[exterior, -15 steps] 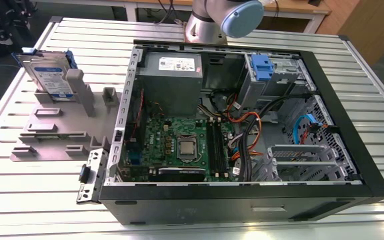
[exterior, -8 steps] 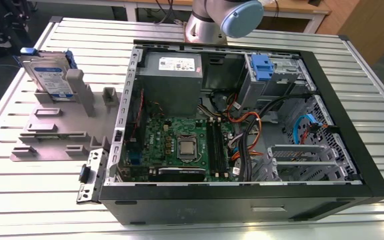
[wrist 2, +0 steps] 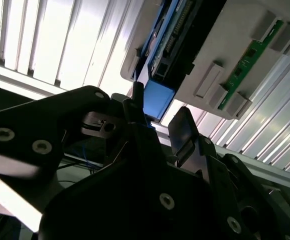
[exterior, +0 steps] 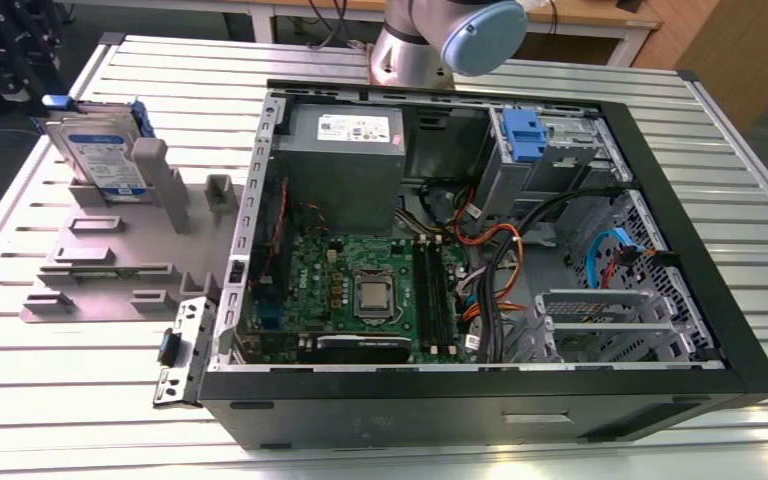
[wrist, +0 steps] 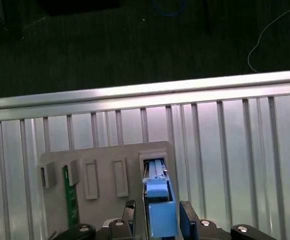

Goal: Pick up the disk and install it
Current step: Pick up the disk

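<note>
Disk (wrist: 156,176) upright in slotted grey plastic holder (wrist: 102,157) near ribbed metal table (wrist: 220,150) edge. Black gripper (wrist: 158,216) fingers (wrist: 187,216) spread, flanking blue caddy, not pinching.

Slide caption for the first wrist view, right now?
Open fingers aligned with the blue-framed disk, which stands in the grey holder on the slatted table.

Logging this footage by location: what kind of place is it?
Probably a robotics lab workbench: an opened computer case lies on a slatted metal table, and the disk stands in a grey fixture beside it.
</note>
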`<state>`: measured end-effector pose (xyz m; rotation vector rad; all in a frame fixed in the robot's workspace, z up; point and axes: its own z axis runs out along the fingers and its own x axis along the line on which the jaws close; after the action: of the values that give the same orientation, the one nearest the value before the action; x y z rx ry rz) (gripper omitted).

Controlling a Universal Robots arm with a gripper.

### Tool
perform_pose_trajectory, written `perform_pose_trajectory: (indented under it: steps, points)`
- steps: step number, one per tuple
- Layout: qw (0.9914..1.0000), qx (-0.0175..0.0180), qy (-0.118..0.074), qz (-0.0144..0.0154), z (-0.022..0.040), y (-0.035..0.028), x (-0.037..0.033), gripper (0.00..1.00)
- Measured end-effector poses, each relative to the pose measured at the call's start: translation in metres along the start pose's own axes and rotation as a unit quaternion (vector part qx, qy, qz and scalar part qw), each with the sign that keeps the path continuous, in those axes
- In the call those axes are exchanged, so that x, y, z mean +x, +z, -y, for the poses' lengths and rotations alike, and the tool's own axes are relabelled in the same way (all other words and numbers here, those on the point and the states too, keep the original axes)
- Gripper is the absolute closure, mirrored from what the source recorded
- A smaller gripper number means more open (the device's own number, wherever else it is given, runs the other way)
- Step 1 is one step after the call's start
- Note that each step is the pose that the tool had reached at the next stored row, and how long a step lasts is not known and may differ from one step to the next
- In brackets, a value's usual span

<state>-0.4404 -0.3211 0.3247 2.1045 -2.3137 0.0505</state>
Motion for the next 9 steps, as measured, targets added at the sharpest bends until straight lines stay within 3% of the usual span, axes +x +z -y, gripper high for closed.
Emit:
perform_pose_trajectory:
  steps: [4, 9]
  points:
    - [0.99999, 0.0002, -0.003, 0.0001, -0.0002, 0.0034, -0.0015, 0.53]
    - [0.99999, 0.0001, -0.003, 0.0001, -0.0003, 0.0121, -0.0024, 0.53]
